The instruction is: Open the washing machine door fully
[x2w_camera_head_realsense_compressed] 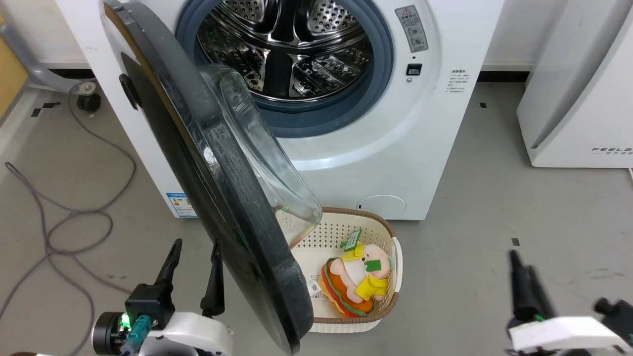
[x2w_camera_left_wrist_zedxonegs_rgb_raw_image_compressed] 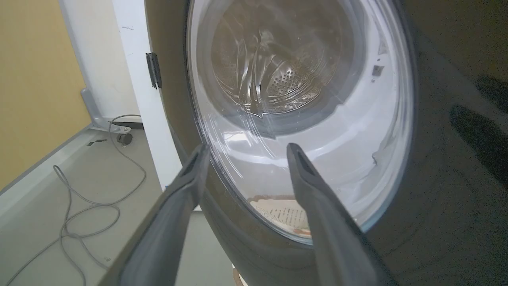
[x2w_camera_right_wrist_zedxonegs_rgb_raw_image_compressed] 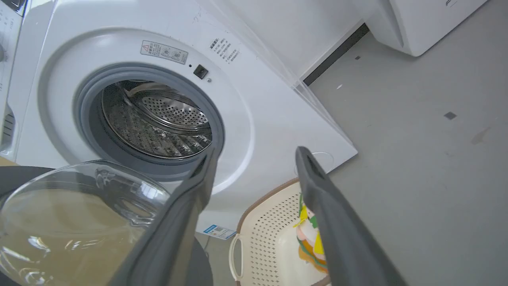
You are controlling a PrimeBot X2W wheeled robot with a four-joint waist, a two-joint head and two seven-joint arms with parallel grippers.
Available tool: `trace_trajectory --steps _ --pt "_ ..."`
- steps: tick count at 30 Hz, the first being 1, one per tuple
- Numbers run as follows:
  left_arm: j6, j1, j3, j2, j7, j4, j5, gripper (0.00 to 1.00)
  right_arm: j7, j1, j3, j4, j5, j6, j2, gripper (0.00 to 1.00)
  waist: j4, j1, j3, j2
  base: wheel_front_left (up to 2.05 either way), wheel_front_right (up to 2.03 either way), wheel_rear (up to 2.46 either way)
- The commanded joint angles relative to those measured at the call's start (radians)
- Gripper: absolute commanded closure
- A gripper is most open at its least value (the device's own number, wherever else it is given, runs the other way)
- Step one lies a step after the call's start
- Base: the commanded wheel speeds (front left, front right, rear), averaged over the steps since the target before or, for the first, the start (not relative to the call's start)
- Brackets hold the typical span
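Left jaws, parted, point up beside the washing machine door [x2w_camera_head_realsense_compressed: 207,188].

Basket [x2w_camera_head_realsense_compressed: 398,269] sits before the machine [x2w_camera_head_realsense_compressed: 395,163], right of the door [x2w_camera_head_realsense_compressed: 168,148].

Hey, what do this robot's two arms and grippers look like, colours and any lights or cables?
The left gripper has two long, dark grey, tapering jaws on a black block with a glowing green light and a teal plug, mounted on a glossy white forearm shell. The right gripper has the same dark jaws, a flat white casing and a black knob beside it.
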Motion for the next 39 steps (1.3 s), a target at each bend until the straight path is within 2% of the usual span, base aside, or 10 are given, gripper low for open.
trace_trajectory --steps 1,4,8,14,21,29,30,31,39 --pt "-0.003 0.012 0.005 0.002 -0.005 0.004 0.006 0.00 -0.025 0.014 -0.025 0.006 -0.050 -0.001 -0.003 0.00 -0.002 0.0000 0.000 0.0000 0.00 0.00 0.00" --pt "-0.005 0.013 0.014 0.002 -0.005 0.004 0.010 0.00 -0.066 0.024 -0.104 -0.004 -0.244 -0.001 -0.003 0.00 -0.006 0.0000 0.002 0.0000 0.00 0.00 0.00" --pt "-0.006 0.012 0.022 0.002 -0.005 0.004 0.013 0.00 -0.081 0.031 -0.188 -0.090 -0.492 -0.001 0.011 0.00 -0.009 0.0000 0.005 0.0000 0.00 0.00 0.00" --pt "-0.007 0.009 0.034 0.002 -0.005 0.005 0.016 0.00 -0.076 0.063 -0.179 -0.262 -0.763 -0.001 0.021 0.00 -0.008 0.0000 0.005 0.0000 0.00 0.00 0.00" --pt "-0.008 0.009 0.036 0.002 -0.005 0.005 0.015 0.00 0.009 0.130 -0.089 -0.370 -0.852 -0.001 0.022 0.00 -0.006 0.0000 0.005 0.0000 0.00 0.00 0.00" --pt "-0.012 0.008 0.035 0.002 -0.005 0.008 0.015 0.00 0.052 0.162 -0.084 -0.354 -0.830 -0.001 0.022 0.00 -0.006 0.0000 0.011 0.0000 0.00 0.00 0.00" --pt "-0.013 0.007 0.035 0.002 -0.005 0.009 0.015 0.35 0.050 0.161 -0.084 -0.351 -0.829 -0.001 0.022 0.00 -0.006 0.0000 0.012 0.0000 0.00 0.00 0.00" --pt "-0.016 0.007 0.033 0.002 -0.005 0.013 0.015 1.00 0.049 0.158 -0.087 -0.342 -0.825 -0.001 0.022 0.00 -0.005 0.0000 0.010 0.0000 0.00 0.00 0.00" --pt "-0.029 0.003 0.031 0.002 -0.005 0.005 0.020 1.00 0.053 0.156 -0.092 -0.335 -0.823 -0.001 0.022 0.00 -0.001 0.0000 0.005 0.0000 0.00 0.00 0.00"
